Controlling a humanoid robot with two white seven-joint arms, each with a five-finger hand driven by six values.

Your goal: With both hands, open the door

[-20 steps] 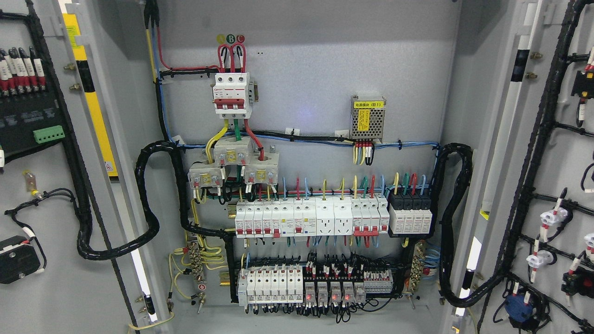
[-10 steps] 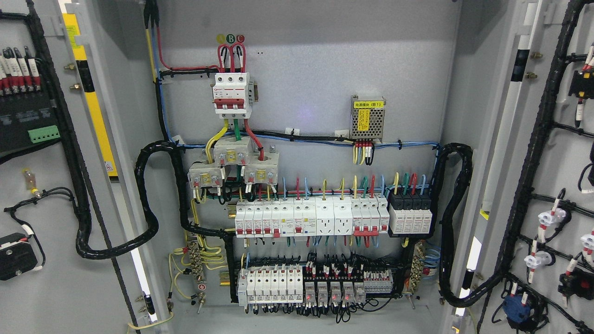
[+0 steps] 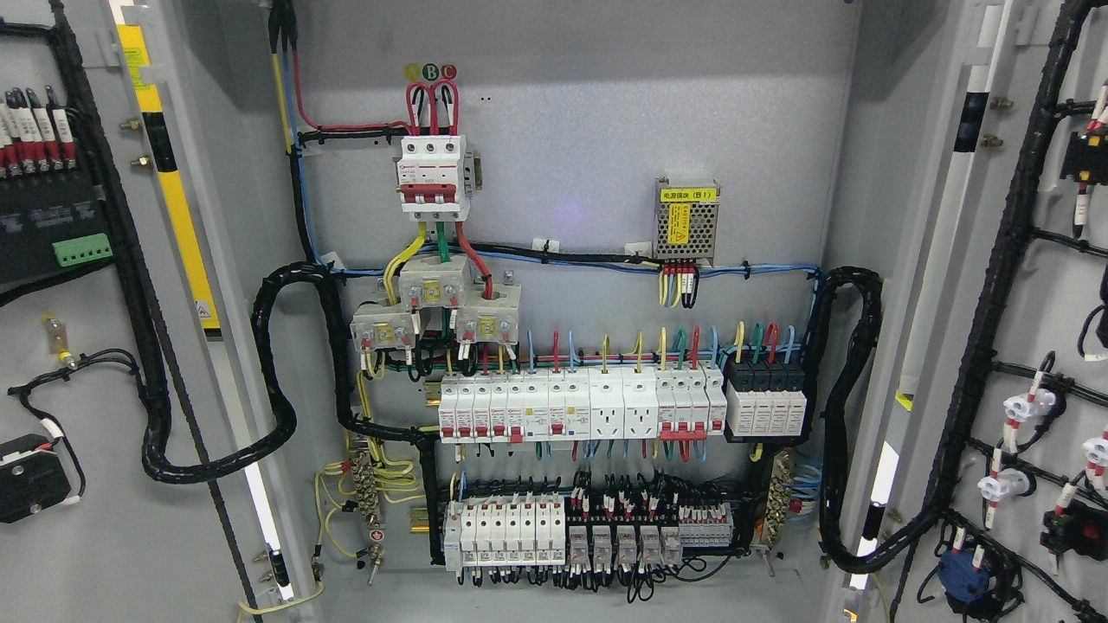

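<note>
Both cabinet doors stand swung wide: left door (image 3: 95, 363) at the left edge, right door (image 3: 1030, 346) at the right edge, inner faces toward me. Neither robot hand of mine shows, so I can't tell their state. Doors look like stiff, heavy sheet metal, smooth and slippery. I'd judge the bare free edge the place to hold, clear of the black wire looms (image 3: 987, 329) and fragile switchgear (image 3: 580, 407).

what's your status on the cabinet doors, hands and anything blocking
Both hands out of view. Left door and right door swung wide open, breaker panel exposed. Nothing in the way.
</note>
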